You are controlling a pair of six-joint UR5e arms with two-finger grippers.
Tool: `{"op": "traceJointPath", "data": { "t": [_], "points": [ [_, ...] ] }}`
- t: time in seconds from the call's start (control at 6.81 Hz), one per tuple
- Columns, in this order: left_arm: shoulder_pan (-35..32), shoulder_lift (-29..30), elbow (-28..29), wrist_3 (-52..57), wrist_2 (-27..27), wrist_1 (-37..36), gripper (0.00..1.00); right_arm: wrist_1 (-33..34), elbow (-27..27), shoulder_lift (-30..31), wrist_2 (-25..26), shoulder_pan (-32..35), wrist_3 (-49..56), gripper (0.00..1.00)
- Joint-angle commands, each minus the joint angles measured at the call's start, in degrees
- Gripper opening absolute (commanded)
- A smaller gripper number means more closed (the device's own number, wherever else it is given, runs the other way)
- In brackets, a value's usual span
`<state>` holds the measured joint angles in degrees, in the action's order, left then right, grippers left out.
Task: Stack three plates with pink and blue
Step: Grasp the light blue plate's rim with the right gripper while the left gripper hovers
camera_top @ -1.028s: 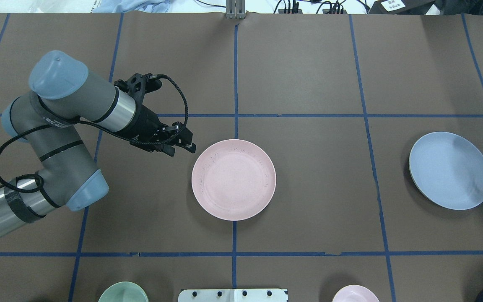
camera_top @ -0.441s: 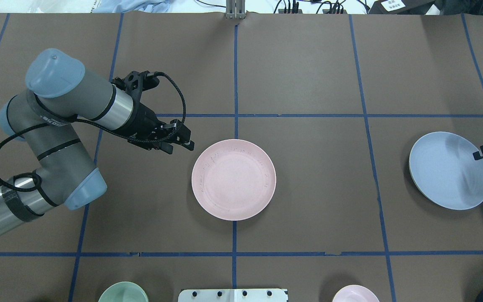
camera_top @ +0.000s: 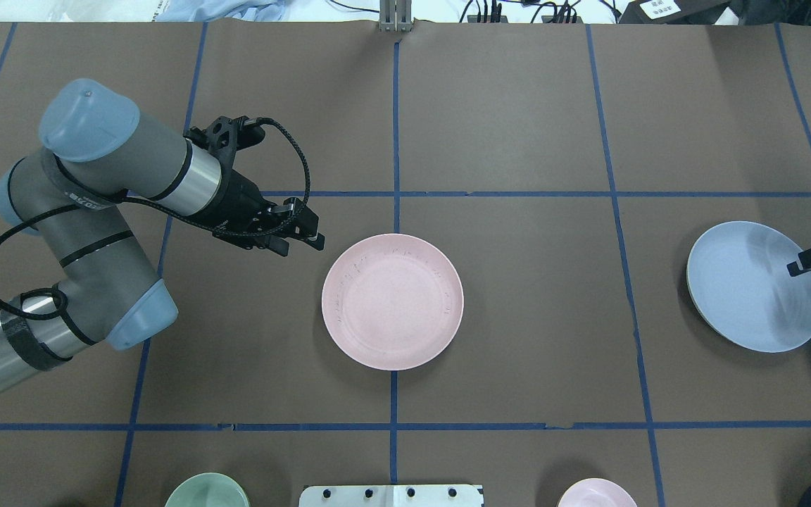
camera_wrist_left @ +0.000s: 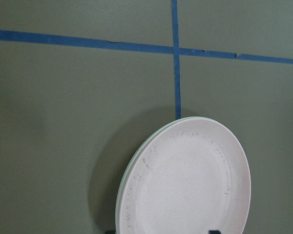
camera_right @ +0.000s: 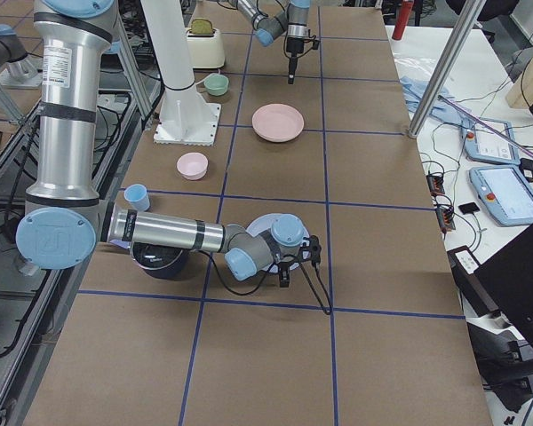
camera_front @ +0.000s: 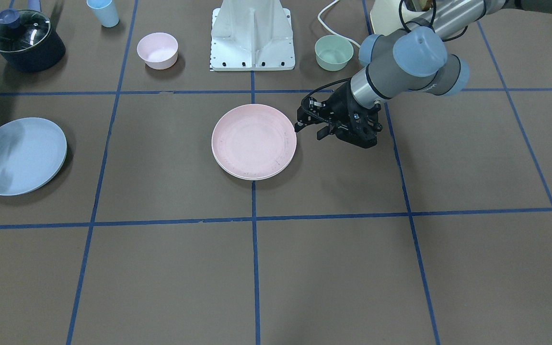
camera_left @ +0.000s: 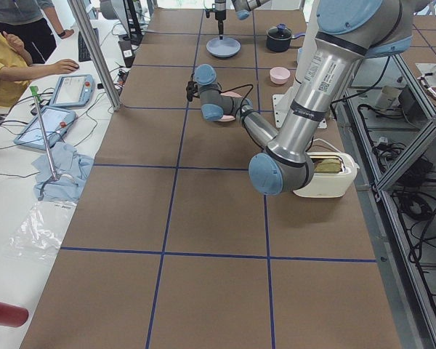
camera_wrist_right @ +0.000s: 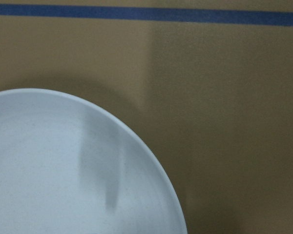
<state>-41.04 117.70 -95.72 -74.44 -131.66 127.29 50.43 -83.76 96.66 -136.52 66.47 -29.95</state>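
While the left gripper (camera_top: 303, 248) hovers jaws apart beside the pink plate (camera_top: 392, 301), cream plate (camera_wrist_left: 123, 187) underneath it, right gripper (camera_top: 810, 260) over the blue plate (camera_top: 750, 296), its jaws open

No readable text right now: the white sticker (camera_right: 60, 64) at upper left and the box label (camera_top: 659, 8) at upper right blur out.

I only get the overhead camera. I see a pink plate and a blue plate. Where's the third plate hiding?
Observer: Under the pink plate. In the left wrist view the rim of a white plate peeks out beneath it.
Operator: What's that dark thing in the bottom right corner?
Observer: A pot with a glass lid, seen whole in the front view.
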Motion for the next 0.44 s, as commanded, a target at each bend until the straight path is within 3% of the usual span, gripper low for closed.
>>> {"op": "traceJointPath", "data": {
  "t": [0.0,0.29],
  "points": [
    [-0.09,-0.01,-0.08,0.00,0.00,-0.03,0.70,-0.06,1.14,-0.24,0.03,-0.38,-0.02,0.91],
    [-0.09,-0.01,-0.08,0.00,0.00,-0.03,0.71,0.02,1.67,-0.33,-0.06,-0.47,-0.02,0.41]
  ]
}}
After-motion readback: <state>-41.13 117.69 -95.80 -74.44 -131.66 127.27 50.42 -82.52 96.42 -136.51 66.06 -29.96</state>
